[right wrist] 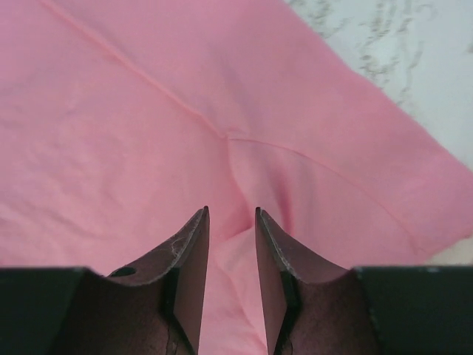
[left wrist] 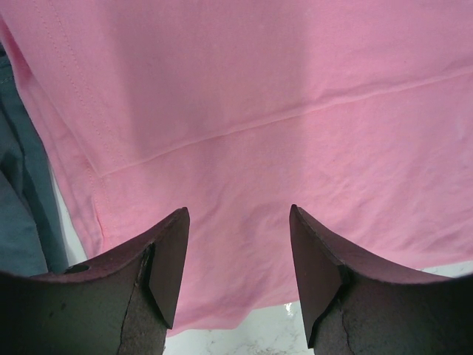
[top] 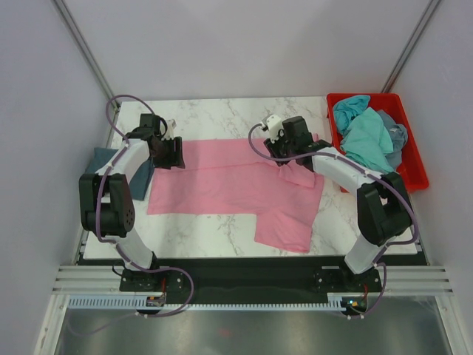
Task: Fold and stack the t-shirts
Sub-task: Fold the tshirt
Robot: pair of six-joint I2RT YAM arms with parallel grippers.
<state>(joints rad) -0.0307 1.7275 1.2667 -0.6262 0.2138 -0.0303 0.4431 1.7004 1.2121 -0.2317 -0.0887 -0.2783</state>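
A pink t-shirt lies spread on the marble table, with one sleeve hanging toward the front right. My left gripper is open over the shirt's far left edge; in the left wrist view the gripper straddles pink cloth with nothing held. My right gripper is at the shirt's far right. In the right wrist view the gripper is nearly closed, above the pink cloth with nothing held. A folded slate-blue t-shirt lies at the table's left, also showing in the left wrist view.
A red crate stands at the far right. It holds a turquoise t-shirt and a grey-blue one. White walls enclose the table on the back and both sides.
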